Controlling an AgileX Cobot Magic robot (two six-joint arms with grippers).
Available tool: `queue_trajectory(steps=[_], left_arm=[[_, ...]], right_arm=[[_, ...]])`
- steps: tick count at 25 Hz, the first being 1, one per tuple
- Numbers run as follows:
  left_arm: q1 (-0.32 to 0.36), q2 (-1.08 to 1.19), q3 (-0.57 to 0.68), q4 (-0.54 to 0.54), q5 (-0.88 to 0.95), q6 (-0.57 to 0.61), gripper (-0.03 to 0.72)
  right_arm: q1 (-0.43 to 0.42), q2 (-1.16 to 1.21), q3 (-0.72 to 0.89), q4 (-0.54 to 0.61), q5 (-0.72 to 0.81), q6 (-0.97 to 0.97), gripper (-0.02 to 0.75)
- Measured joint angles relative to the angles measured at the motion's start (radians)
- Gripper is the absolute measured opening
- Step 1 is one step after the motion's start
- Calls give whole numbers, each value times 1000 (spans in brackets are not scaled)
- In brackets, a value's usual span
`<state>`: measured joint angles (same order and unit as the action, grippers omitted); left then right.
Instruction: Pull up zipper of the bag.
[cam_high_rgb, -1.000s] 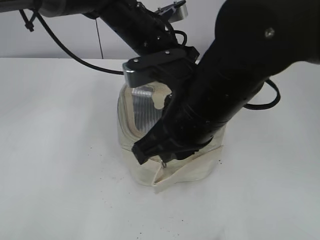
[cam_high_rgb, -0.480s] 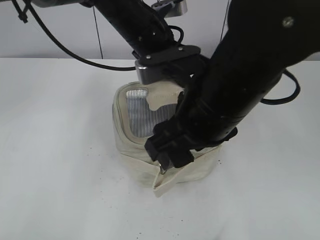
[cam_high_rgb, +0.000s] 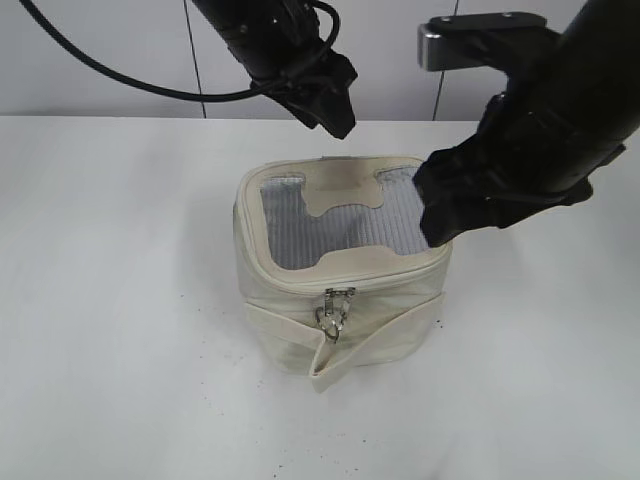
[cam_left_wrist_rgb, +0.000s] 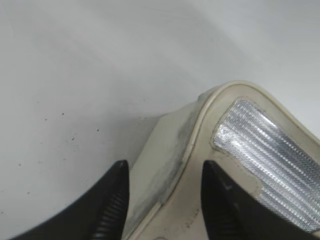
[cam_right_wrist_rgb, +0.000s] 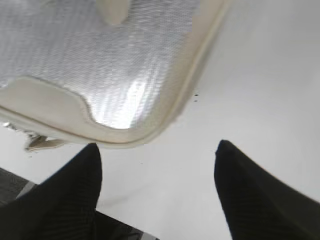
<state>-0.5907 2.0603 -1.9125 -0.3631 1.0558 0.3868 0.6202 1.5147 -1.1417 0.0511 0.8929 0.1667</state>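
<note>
White table (cam_high_rgb: 110, 300), pale wall behind it with a dark vertical seam; fine dark specks on the tabletop around the work. The bag (cam_high_rgb: 340, 290) sits upright near the middle of the table, grey ribbed window facing up. You'll find the zipper (cam_high_rgb: 300, 282) running round the rim of the top panel; it reads closed along the near edge, and the silver pulls (cam_high_rgb: 333, 312) hang together at the front face, rings dangling over the wide cream band. Left gripper (cam_left_wrist_rgb: 165, 200): fingers apart, holding nothing; its wrist view looks down on a rounded corner of the bag between the two fingers, and the exterior view puts it above the back edge, clear of the fabric. Right gripper (cam_right_wrist_rgb: 157, 170): fingers spread wide, empty, hovering off the bag's right corner with bare table between the tips; contact with the panel cannot be ruled out from the exterior view, though the wrist view suggests it is clear. Key relation for you: the pulls lie at the front centre, toward the camera from both grippers, below rim height; the track's long run goes left-right along that front edge. Right arm looks the nearer of the two. Judgement: task appears finished or nearly so.
</note>
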Motion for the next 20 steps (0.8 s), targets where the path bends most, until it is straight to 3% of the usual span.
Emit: queue_trajectory(steps=[11,16,20], left_arm=[[14,-127,0,338,101,-207,368],[14,-199,0,536,158,-319,368],[16,-269,1,600,163,-374,368]], right_arm=[[-257,-19,0,-43,104,-58,545],[-321,-85,0,-77,164,-60,545],[-330,-165,0,-118,223,-61,545]])
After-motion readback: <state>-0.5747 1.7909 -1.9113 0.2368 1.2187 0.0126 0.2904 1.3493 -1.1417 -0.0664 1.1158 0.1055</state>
